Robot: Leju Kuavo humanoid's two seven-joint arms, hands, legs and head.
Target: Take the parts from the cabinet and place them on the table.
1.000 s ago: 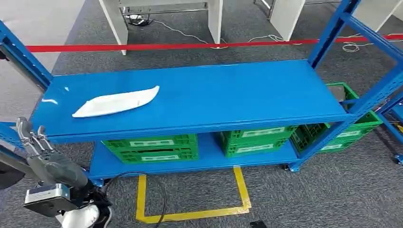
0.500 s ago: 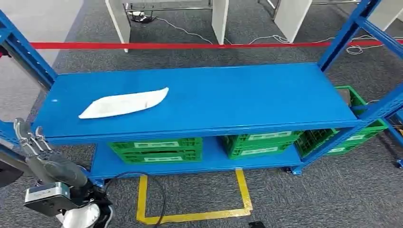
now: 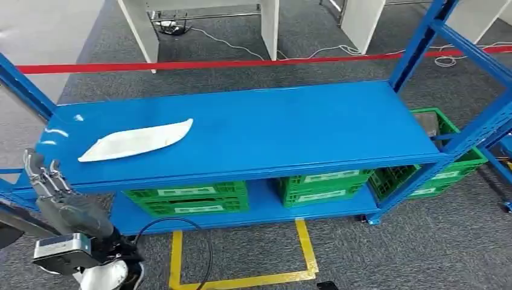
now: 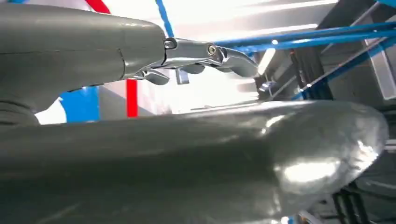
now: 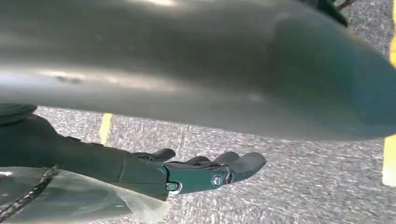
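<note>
Part: I see one flat white leaf-shaped plastic part [image 3: 135, 140] lying on the top shelf of the blue metal cabinet [image 3: 290, 130], toward its left end, a little in from the front edge.

Left robot hand: my left robot hand [image 3: 43, 178] is raised just in front of the shelf's left front corner, fingers upright and slightly apart, holding nothing. The left wrist view shows the same robot hand [image 4: 196, 53] with loosely extended fingers and nothing between them. It is near the white part but not touching it.

Right robot hand: in the right wrist view my right robot hand [image 5: 201, 170] hangs over grey carpet, fingers gently curved and apart, nothing in it.

Lower shelf: green plastic crates [image 3: 190, 198] sit in a row beneath the top shelf; another green crate [image 3: 450, 160] stands at the right end. I cannot tell what they hold.

Floor: yellow tape outline [image 3: 241, 266] on grey carpet in front of the cabinet; red barrier tape [image 3: 241, 62] behind it.

Destination: I cannot pick out the tabletop meant to receive the part.

Progress: early, by my reading. The part is not yet gripped, so reach, grasp, lift, carry and placing are all left.

Next need: I judge the thin, flat part will call for a low grip at its edge.
</note>
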